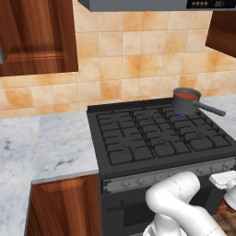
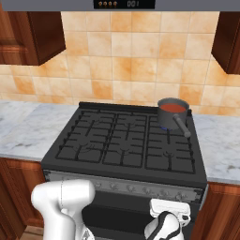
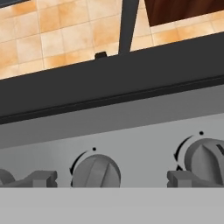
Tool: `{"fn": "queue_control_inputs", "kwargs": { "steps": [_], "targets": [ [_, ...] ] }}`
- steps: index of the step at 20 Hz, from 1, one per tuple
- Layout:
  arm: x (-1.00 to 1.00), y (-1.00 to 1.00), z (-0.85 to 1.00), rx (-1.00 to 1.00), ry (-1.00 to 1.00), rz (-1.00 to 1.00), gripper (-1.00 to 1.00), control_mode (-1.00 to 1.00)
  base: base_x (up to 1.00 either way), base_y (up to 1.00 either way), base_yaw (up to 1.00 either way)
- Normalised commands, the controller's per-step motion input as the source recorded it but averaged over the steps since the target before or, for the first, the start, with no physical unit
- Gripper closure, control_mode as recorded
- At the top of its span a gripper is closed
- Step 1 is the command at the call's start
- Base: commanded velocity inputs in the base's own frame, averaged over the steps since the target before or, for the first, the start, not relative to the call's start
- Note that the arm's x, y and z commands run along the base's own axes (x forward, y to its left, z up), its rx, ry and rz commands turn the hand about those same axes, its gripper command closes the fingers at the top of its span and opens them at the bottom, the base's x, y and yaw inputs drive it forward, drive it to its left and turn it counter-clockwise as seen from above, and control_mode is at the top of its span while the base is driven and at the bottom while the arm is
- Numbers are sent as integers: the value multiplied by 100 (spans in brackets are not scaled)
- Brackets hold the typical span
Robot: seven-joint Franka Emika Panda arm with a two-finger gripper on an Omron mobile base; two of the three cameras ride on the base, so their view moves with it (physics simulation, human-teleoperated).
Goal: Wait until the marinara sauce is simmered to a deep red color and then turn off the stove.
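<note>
The gripper (image 3: pixel 111 178) faces the stove (image 1: pixel 152 138) front; its fingers (image 3: pixel 41 178) are spread either side of a round grey knob (image 3: pixel 96 171). Smooth red marinara sauce (image 1: pixel 186 95) fills the dark saucepan (image 1: pixel 185 105) at rear right.

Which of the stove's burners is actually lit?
The back right burner of the stove: a blue flame shows under the saucepan of marinara sauce. The other grates look dark and bare.
</note>
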Motion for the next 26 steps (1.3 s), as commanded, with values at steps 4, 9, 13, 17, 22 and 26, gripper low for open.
{"fn": "queue_control_inputs", "kwargs": {
  "steps": [4, 9, 13, 17, 22, 26],
  "targets": [
    [0, 0, -1, -6, 0, 0, -100, -100, 0, 0, 0],
    [0, 0, -6, -9, 0, 0, -100, -100, 0, 0, 0],
    [0, 0, -5, -10, 0, 0, -100, -100, 0, 0, 0],
    [0, 0, 0, -9, -1, 0, -100, -100, 0, 0, 0],
    [0, 0, 0, -11, -4, 0, -100, -100, 0, 0, 0],
    [0, 0, 0, -11, -9, 0, -100, -100, 0, 0, 0]
  ]
}}
